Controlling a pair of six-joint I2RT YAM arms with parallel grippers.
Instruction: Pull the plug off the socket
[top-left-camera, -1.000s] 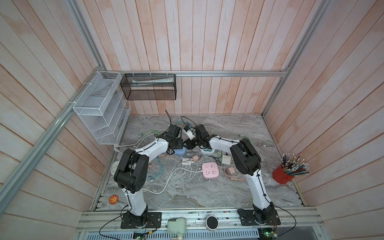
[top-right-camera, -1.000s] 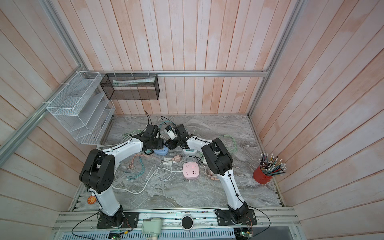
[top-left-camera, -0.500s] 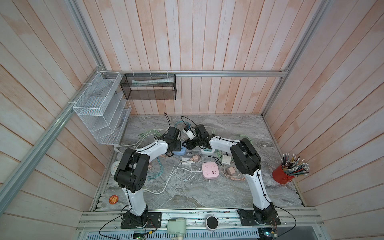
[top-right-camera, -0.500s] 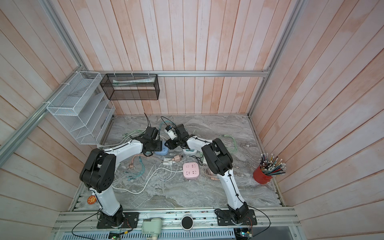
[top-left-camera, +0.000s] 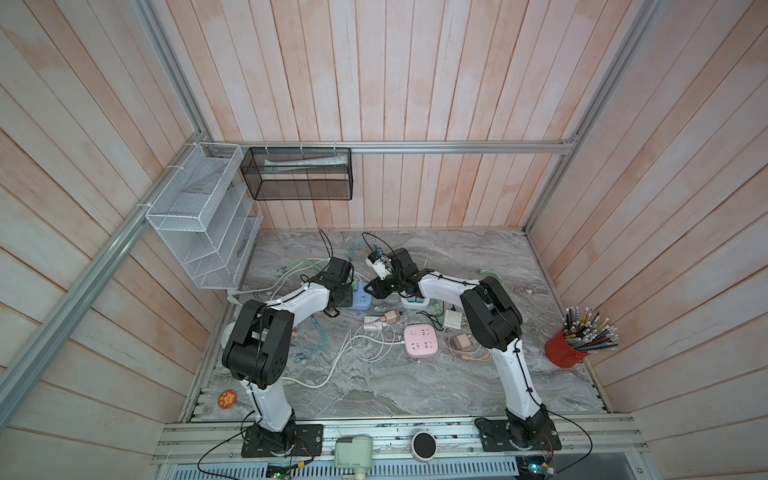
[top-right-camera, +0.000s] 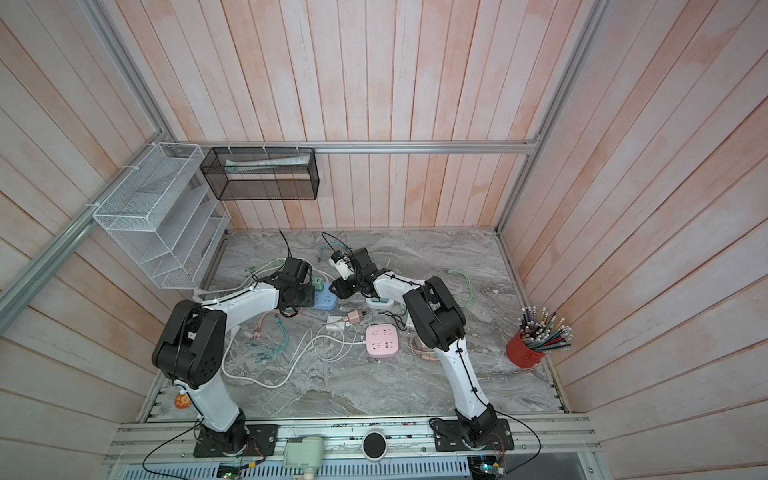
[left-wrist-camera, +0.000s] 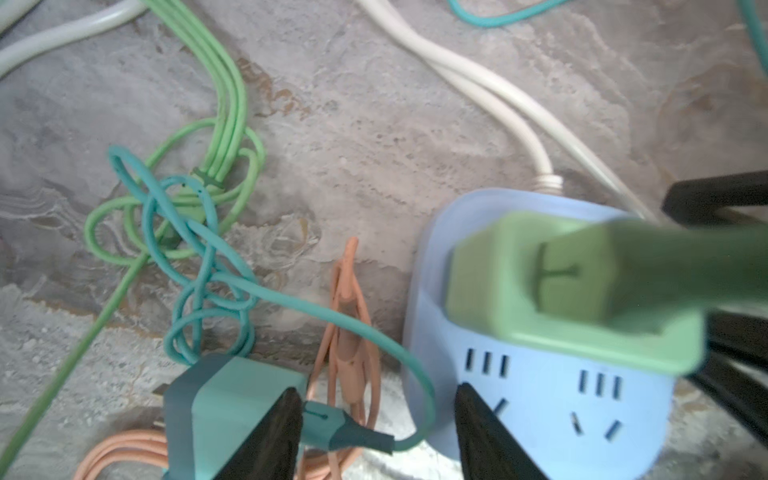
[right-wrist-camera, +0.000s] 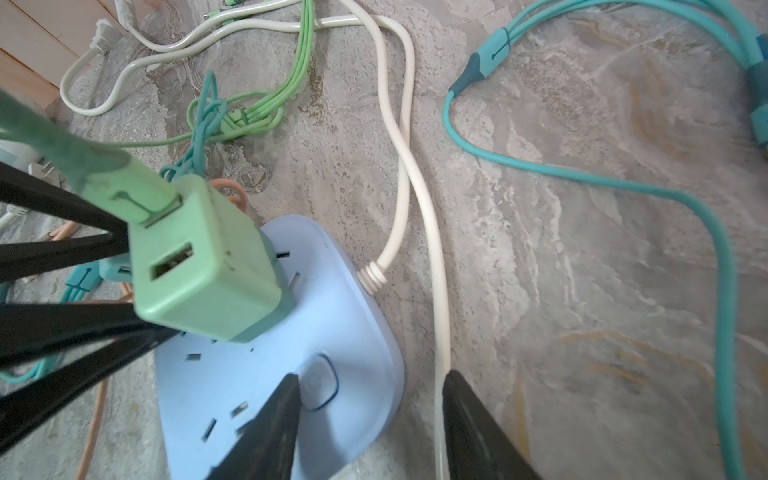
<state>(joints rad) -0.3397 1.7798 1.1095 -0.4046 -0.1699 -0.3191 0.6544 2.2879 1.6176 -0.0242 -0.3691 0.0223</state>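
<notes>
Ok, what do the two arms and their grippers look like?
Both the left arm and right arm have white link shells, bulky black joint housings and thin black cables tied along them, on black base plates. The left gripper and right gripper are black, with flat fingers tapering to wedge tips.

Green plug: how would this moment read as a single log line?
green plug: seated in blue socket | left gripper: open, beside plug | right gripper: open, over socket edge
</notes>
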